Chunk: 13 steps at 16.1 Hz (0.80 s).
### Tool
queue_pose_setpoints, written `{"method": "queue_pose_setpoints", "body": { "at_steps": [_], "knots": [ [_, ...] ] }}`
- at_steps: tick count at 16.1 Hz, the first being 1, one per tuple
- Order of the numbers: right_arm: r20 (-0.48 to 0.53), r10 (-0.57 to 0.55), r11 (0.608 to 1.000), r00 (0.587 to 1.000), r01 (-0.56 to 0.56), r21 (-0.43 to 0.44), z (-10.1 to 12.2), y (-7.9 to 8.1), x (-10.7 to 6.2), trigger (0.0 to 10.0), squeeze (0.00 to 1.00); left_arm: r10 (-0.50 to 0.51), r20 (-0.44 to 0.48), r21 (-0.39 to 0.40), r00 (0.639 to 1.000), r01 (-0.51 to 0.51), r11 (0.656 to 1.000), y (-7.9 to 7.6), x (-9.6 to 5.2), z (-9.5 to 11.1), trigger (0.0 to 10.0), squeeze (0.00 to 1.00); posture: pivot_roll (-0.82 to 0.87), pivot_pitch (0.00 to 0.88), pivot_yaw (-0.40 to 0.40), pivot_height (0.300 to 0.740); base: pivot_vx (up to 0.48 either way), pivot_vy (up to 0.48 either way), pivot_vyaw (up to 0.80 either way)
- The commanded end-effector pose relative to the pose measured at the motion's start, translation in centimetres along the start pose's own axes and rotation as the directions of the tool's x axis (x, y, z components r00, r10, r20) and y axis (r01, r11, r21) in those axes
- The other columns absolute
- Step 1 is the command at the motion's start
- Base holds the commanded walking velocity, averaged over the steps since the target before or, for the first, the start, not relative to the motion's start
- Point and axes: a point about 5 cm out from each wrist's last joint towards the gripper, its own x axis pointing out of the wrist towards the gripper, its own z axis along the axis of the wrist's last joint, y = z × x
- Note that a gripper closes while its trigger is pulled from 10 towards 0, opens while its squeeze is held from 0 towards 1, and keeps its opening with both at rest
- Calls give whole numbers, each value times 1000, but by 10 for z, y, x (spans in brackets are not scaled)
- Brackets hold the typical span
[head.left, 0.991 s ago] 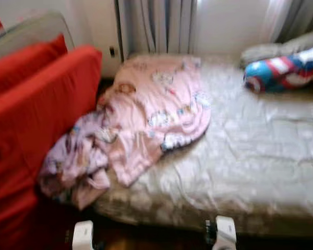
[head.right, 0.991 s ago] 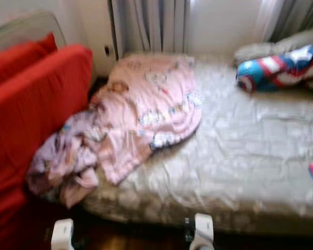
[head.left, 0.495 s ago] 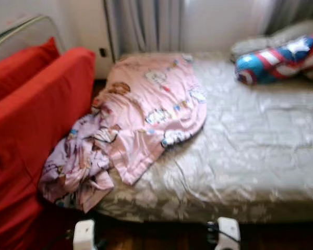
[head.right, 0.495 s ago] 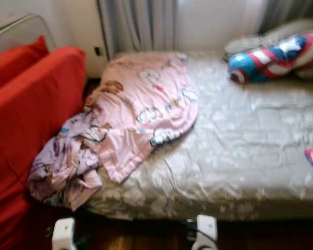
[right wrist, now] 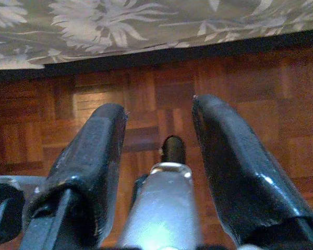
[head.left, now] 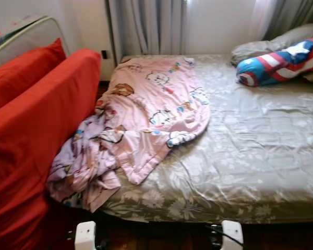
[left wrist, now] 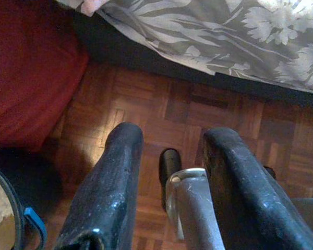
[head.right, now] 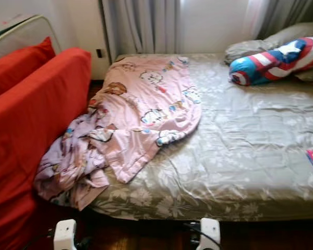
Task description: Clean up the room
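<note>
The left gripper (left wrist: 169,140) has two long black fingers (left wrist: 112,182) that look rough and a bit scratched. A shiny silver rod sits between them. The right gripper (right wrist: 159,122) looks the same, with smooth, glossy black fingers (right wrist: 227,156). Two small white blocks (head.left: 85,235) with black cables show low down.

A pink cartoon-printed blanket (head.left: 155,107) lies rumpled across the left part of the bed with its grey-green floral sheet (head.left: 250,146). Its far end is spread fairly flat; its near end bunches into a lilac-tinted heap (head.left: 83,166) spilling over the bed's near left corner, against the red cushion (head.left: 36,140). 1 blue, red and white star-patterned pillow (head.left: 281,61) rests at the far right.
</note>
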Motion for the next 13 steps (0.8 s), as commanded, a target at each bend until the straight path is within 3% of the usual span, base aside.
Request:
{"method": "queue_pose_setpoints", "body": {
  "at_steps": [1, 10, 13],
  "knots": [
    [-8, 9, 1000, 1000, -9, 5, -2, 4, 0, 10000, 0, 14, -16, 4, 1000, -14, 1000, 5, -1, -2, 10000, 0, 26, 11, 26, 740, 0, 0, 0],
    [-9, 6, 1000, 1000, -6, 10, -3, 4, 0, 10000, 0, 13, -14, 3, 1000, -13, 1000, 4, -1, -2, 10000, 0, 24, 26, 26, 740, 0, 204, 0],
    [-8, 7, 1000, 1000, -7, 11, -3, 4, 0, 10000, 0, 13, -12, 2, 1000, -13, 1000, 4, -1, -2, 10000, 0, 25, 26, 25, 740, 0, -140, 0]
  ]
}}
